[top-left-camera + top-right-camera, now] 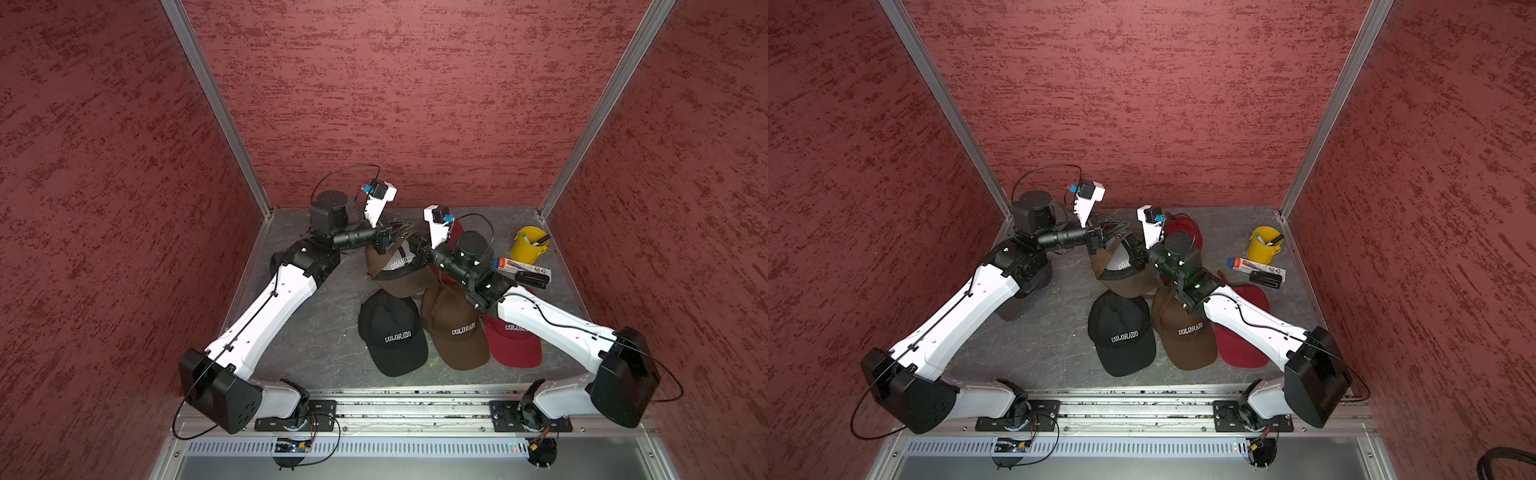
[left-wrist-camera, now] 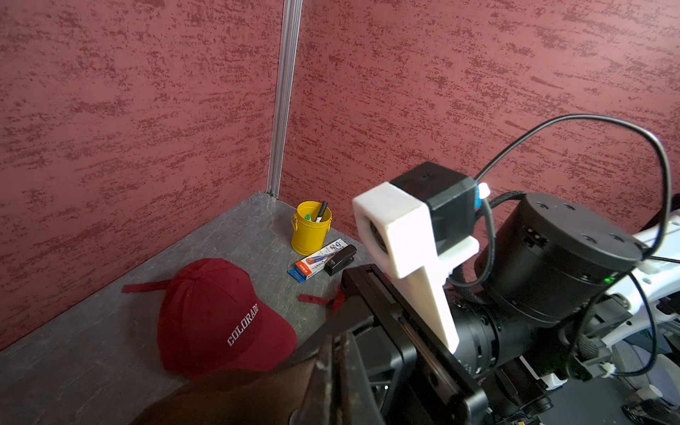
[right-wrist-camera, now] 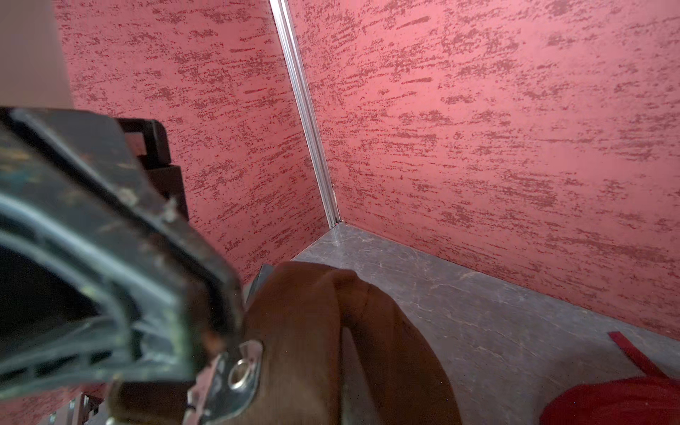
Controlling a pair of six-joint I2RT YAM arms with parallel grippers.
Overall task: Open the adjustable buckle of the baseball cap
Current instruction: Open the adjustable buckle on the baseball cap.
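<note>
Left gripper point(image 3: 211, 349) clamped on buckle point(image 3: 241, 371); right gripper pinching brown cap point(image 1: 399, 286); forearms converging.

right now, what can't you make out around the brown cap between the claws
- buckle: in the right wrist view, half covered by the blurred left claw; open or closed is unclear.
- lettering on the brown cap: in both top views, partly folded out of sight.
- yellow bucket contents: too small in the top views.

White-lettered brown fabric baseball cap point(image 1: 399, 286) at centre frame; below it a black fabric cap point(image 1: 392, 328), a second brown cap point(image 1: 453, 328) and a dark-red cap point(image 1: 515, 345), all lettered white. Yellow metal bucket point(image 1: 524, 249) at right. Mottled dark-red walls point(image 1: 415, 104); grey veined floor point(image 1: 324, 328).
</note>
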